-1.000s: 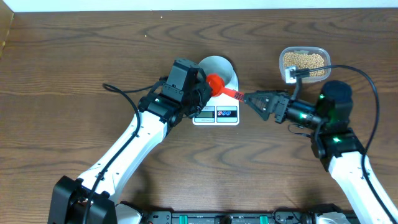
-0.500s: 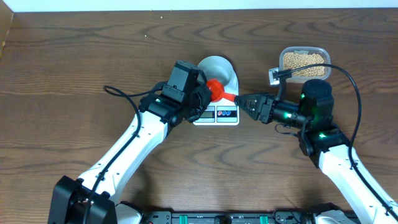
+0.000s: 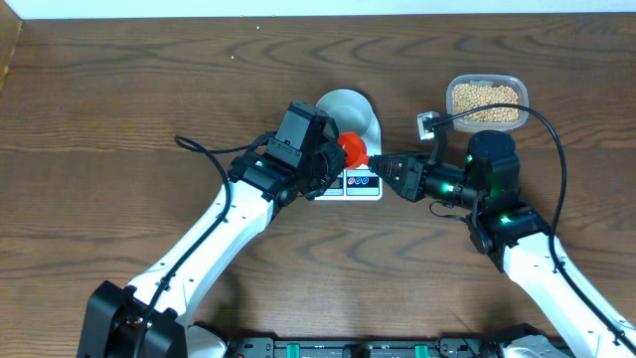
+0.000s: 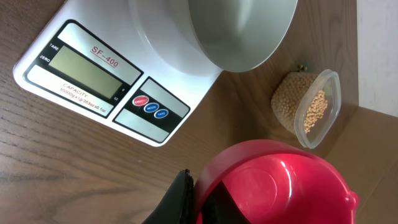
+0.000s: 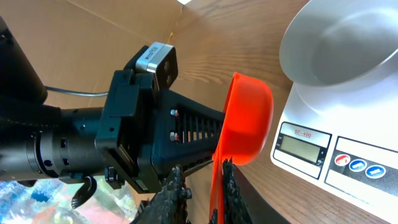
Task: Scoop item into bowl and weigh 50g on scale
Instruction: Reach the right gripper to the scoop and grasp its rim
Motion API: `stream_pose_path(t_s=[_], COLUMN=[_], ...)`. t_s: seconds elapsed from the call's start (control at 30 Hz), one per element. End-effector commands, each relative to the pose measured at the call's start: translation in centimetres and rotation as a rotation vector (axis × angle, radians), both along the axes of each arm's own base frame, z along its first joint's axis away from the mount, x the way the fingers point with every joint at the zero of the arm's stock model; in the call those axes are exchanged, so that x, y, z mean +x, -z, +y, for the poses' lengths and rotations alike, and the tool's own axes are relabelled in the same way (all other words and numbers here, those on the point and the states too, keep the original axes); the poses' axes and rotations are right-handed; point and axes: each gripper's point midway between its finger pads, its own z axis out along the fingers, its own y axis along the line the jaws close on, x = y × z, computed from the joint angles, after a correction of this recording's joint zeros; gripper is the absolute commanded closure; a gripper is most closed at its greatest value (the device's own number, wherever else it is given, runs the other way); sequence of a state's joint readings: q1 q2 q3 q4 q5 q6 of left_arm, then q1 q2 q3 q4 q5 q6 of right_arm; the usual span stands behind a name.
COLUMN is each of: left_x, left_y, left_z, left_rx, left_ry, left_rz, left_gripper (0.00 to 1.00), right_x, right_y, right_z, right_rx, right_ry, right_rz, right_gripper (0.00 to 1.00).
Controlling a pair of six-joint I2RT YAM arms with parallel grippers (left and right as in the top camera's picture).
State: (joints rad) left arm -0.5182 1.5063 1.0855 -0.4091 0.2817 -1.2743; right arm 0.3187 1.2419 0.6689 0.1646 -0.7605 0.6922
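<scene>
On the scale (image 4: 155, 74), the left wrist view gives the only clear print: "SF-400" above the grey LCD, "TARE" and "ZERO" at its left edge, and "CAPACITY" below with a smaller line too fine to read (one red button and two blue beside it). The right wrist view shows the same panel, but the lettering there is too small to read. The bowl (image 4: 242, 31) sits on the scale's platform. The item (image 3: 486, 99) is in a clear tub (image 3: 486, 80) on the table (image 3: 119, 99), right of the scale and well apart from it. The left gripper (image 3: 336, 159) is clamped on the cup end of a red scoop (image 3: 351, 149), held over the button end of the scale and just beside the bowl. Only the right wrist view shows the handle end: the right gripper (image 3: 380, 166) has its fingers drawn in on either side of the handle, but whether they press it can't be told. From overhead, both grippers crowd the scale front and cover most of the display. A small grey module (image 3: 425, 124) on a black cable (image 3: 556, 149) sticks out between the right arm and the tub.
</scene>
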Motion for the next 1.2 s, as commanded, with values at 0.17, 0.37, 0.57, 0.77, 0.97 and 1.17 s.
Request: stream_pose_path(t_s=[0.17, 0.37, 0.57, 0.77, 0.97, 1.17], left_x=[-0.2, -0.3, -0.2, 0.0, -0.1, -0.3], left_y=[-0.3, -0.2, -0.2, -0.1, -0.1, -0.1], left_z=[-0.1, 0.0, 0.1, 0.3, 0.1, -0.3], left_rx=[0.015, 0.029, 0.038, 0.055, 0.054, 0.068], left_ry=[0.023, 0.043, 0.043, 0.041, 0.046, 0.053], left_rz=[-0.012, -0.019, -0.026, -0.041, -0.041, -0.053], left_gripper=[0.93, 0.93, 0.93, 0.93, 0.93, 0.93], right_x=[0.2, 0.2, 0.2, 0.2, 0.3, 0.3], right_y=[-0.7, -0.7, -0.3, 0.4, 0.8, 0.8], right_z=[0.5, 0.5, 0.4, 0.2, 0.3, 0.3], right_rx=[-0.005, -0.005, -0.014, -0.029, -0.032, -0.032], right_ry=[-0.003, -0.003, 0.001, 0.013, 0.013, 0.013], right_rz=[-0.027, -0.026, -0.007, 0.021, 0.029, 0.030], right_gripper=[0.84, 0.85, 0.87, 0.89, 0.89, 0.90])
